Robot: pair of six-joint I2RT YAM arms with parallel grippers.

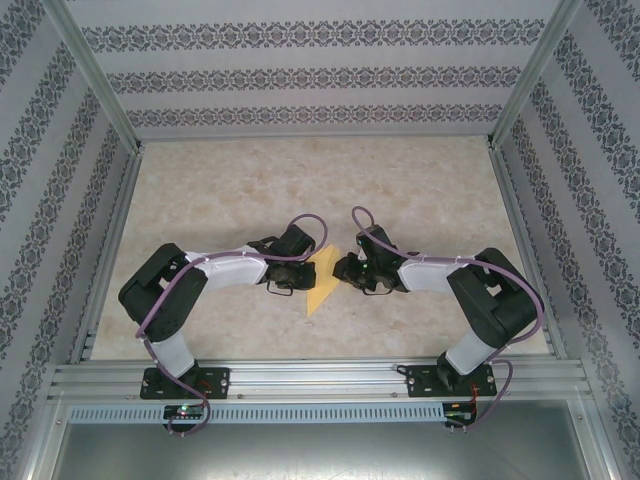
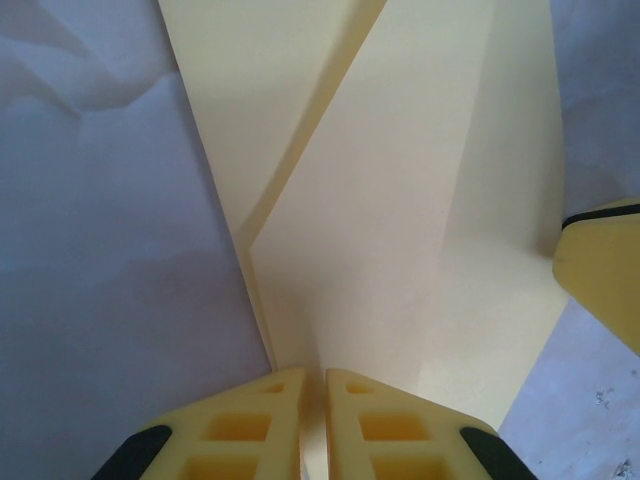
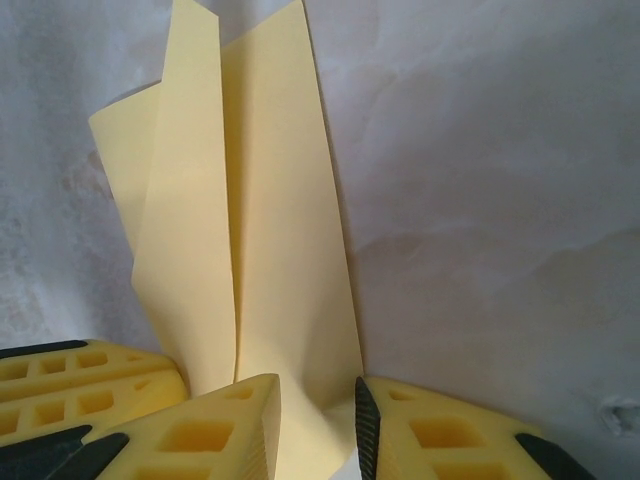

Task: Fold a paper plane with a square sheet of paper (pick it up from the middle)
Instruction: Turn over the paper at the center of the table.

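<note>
Paper plane (image 1: 322,281) (image 2: 400,250) (image 3: 270,250): you have thin, matte, pale-yellow paper, folded lengthwise into a narrow pointed shape with sharp creases. It sits at the centre of the top view.
Left hand (image 2: 313,385): its ribbed yellow fingers are almost together, pinching the plane's edge at the bottom of its wrist view.
Right hand (image 3: 318,395): still part open around the folded layers from the opposite side.
Worktop (image 1: 250,190): smooth, beige and marbled.

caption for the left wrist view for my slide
Left pincer pinching the partly folded yellow paper where its folds converge
</note>
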